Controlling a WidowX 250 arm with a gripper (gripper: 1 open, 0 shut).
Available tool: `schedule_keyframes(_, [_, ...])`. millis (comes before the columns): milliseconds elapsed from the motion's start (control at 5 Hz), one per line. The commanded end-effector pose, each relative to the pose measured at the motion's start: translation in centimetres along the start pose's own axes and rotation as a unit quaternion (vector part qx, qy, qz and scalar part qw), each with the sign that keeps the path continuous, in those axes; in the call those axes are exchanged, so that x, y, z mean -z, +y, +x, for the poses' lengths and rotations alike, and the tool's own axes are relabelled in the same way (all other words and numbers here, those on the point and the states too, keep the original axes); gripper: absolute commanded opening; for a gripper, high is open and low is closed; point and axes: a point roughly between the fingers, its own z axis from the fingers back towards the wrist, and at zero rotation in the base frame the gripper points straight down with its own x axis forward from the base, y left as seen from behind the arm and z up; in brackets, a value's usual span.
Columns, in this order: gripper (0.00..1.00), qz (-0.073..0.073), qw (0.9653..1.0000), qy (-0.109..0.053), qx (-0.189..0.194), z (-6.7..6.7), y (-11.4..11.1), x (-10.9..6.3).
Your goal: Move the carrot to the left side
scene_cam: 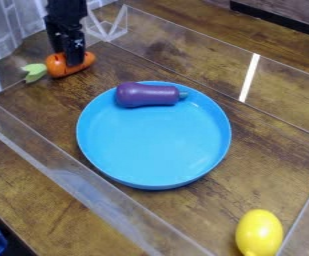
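Wooden counter (284,130) fills our view. At far left we see the carrot (61,67) lying on it, with the end effector (70,52) pointing down over it, spread fully wide, fingers straddling it. Rightward sit plate (157,150), eggplant (149,95), lemon (260,233).

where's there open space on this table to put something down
Bare wood lies right of the blue plate, up to the glare streak, and in front between the plate and the lemon. Most of the plate, in front of the eggplant, is bare. The far-left corner is crowded: the open claw sits over the carrot.
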Motion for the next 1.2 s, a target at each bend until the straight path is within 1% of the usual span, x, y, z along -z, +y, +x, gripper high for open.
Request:
schedule_keyframes(0, [1.0,0.024,0.9994,-0.022,-0.013,-0.4,2.0,-1.9])
schedule_keyframes(200, [0.0,0.023,0.9994,-0.023,-0.013,-0.5,2.3,-1.7])
schedule_keyframes(400, [1.0,0.021,0.9993,-0.026,-0.014,-0.5,2.6,-1.7])
schedule_keyframes(800, [1.0,0.019,0.9993,-0.026,-0.018,-0.8,3.1,-1.6])
schedule_keyframes(1000, [1.0,0.018,0.9993,-0.026,-0.019,-0.8,2.8,-1.5])
